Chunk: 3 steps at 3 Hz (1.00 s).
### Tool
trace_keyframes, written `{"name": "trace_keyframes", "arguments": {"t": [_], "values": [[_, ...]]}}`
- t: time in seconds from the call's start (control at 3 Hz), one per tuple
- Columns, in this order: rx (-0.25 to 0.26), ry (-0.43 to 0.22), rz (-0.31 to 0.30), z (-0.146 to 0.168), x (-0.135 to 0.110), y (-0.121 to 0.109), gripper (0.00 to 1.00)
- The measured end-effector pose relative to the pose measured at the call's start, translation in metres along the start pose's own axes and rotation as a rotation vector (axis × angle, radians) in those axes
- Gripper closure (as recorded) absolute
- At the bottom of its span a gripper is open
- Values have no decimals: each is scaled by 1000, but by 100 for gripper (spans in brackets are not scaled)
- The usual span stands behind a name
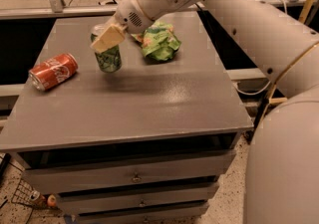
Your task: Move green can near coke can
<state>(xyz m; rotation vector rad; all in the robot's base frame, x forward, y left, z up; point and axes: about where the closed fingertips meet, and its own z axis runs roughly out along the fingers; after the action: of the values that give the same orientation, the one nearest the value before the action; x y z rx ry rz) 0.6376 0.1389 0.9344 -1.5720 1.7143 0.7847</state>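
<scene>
Gripper (107, 39) is clamped on the top of the green can (109, 59), one pale finger crossing the can's upper front. That can sits roughly upright over the rear left part of the grey counter (149, 108). Left of it and apart, the coke can (53, 71) lies on its side. A crumpled green snack bag (160, 43) lies just right of the gripper

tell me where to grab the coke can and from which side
Take the coke can across its red middle, coming from above: it lies on its side, so the barrel is exposed. The gripper is clamped on the green can, to its right.
</scene>
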Motion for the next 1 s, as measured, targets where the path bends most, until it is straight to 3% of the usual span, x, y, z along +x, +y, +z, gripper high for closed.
{"name": "trace_keyframes", "arguments": {"t": [0.33, 0.67, 1.0], "values": [[6, 13, 63, 25, -3, 5, 100], [-23, 7, 90, 50, -8, 11, 100], [-3, 6, 43, 68, -17, 16, 100]]}}
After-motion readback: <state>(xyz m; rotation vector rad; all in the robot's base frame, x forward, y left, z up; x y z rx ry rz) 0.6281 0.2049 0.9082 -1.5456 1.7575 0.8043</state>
